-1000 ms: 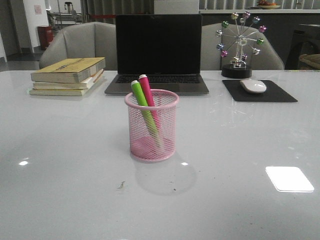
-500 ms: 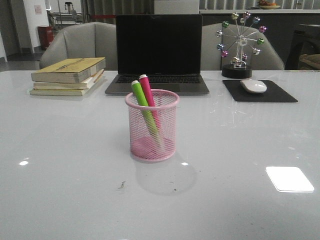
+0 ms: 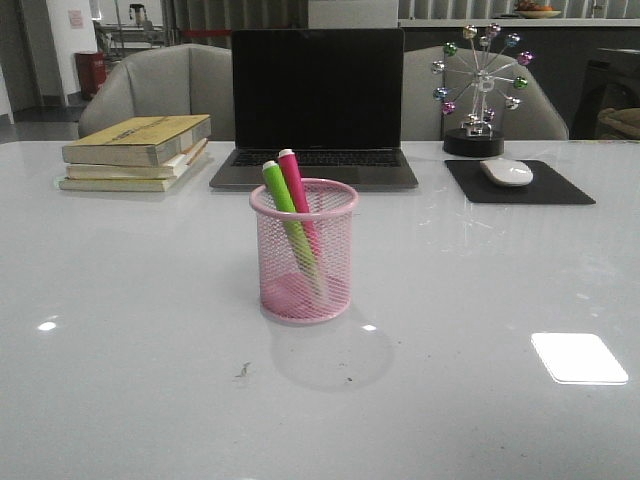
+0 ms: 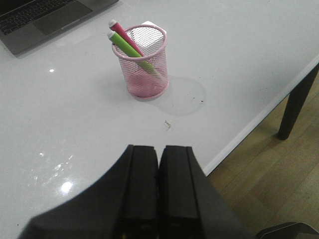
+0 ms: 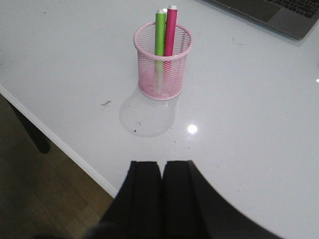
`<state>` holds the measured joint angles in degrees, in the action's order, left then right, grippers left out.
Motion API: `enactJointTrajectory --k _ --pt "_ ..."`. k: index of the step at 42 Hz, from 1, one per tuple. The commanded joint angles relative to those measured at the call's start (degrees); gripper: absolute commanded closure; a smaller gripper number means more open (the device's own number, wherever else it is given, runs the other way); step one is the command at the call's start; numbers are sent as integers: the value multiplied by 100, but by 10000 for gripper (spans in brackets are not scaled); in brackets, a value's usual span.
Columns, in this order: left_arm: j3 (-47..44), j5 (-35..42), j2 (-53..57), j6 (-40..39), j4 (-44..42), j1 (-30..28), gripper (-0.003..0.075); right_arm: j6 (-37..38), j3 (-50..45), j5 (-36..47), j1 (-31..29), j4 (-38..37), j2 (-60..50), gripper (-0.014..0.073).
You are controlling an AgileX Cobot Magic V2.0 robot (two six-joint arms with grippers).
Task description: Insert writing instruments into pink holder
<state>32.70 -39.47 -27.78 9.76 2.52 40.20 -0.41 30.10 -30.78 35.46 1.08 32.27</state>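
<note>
The pink holder (image 3: 304, 250), a wire-mesh cup, stands upright in the middle of the white table (image 3: 120, 300). Inside it lean a lime green marker (image 3: 284, 210) and a magenta marker (image 3: 296, 195), whitish ends up and sticking out over the rim. The same cup (image 4: 142, 62) with both markers shows in the left wrist view, and again as the cup (image 5: 163, 62) in the right wrist view. My left gripper (image 4: 159, 149) is shut and empty, well back from the cup near the table's front edge. My right gripper (image 5: 162, 164) is likewise shut with nothing in it.
Behind the cup is an open laptop (image 3: 316, 110). A stack of books (image 3: 135, 150) lies at the back left. At the back right are a mouse (image 3: 506, 172) on a black pad (image 3: 520, 183) and a metal ferris-wheel ornament (image 3: 480, 90). Floor shows beyond the table's front edge (image 4: 259, 124).
</note>
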Motion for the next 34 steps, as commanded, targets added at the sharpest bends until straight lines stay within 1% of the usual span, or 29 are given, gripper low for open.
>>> enactJointTrajectory --k 1,10,12,15,22,26,29,34 --pt "154 389 -26 14 30 0 629 -65 148 403 -20 -37 7 536" --pt "103 430 49 14 42 -11 629 -65 148 403 -20 -37 7 536" --pt "23 538 172 14 42 -186 629 -65 148 410 -20 -37 7 536" --pt "-204 884 415 14 10 -670 629 -65 148 404 -20 -37 7 536" --pt "-1361 2522 1343 14 10 -2260 629 -65 148 403 -20 -37 7 536" --pt "-1992 3048 1986 14 10 -2986 629 -65 148 403 -20 -37 7 536" --pt "-2337 3206 2396 14 90 -3350 629 -65 148 403 -20 -37 7 536" --pt "-2723 3345 2850 14 242 -3609 629 -65 148 403 -20 -37 7 536"
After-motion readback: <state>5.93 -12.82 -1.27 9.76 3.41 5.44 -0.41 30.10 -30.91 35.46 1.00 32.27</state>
